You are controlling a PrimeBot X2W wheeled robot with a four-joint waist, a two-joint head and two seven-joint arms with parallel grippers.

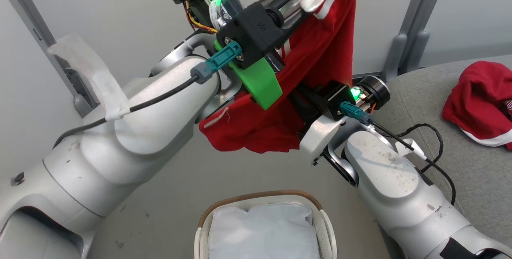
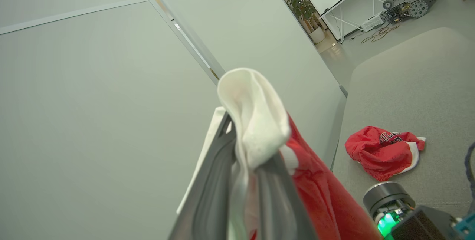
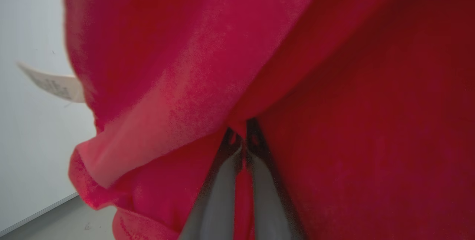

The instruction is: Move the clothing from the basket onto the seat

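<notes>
Left gripper [image 2: 248, 149], upper centre of the head view, was clamped shut on the white trim of a red garment [image 1: 320, 63]. Right gripper [image 3: 243, 147] had its tips nearly together, pinching the lower folds, probably to keep the garment from dragging. It hung above the basket [image 1: 260, 195] at bottom centre. A second garment [image 1: 480, 103] lay on the seat [image 1: 440, 163], far right.

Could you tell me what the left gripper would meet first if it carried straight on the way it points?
Beyond the red garment pinched in the left gripper, probably the pale wall panel, near its metal strip; how far off is unclear.
</notes>
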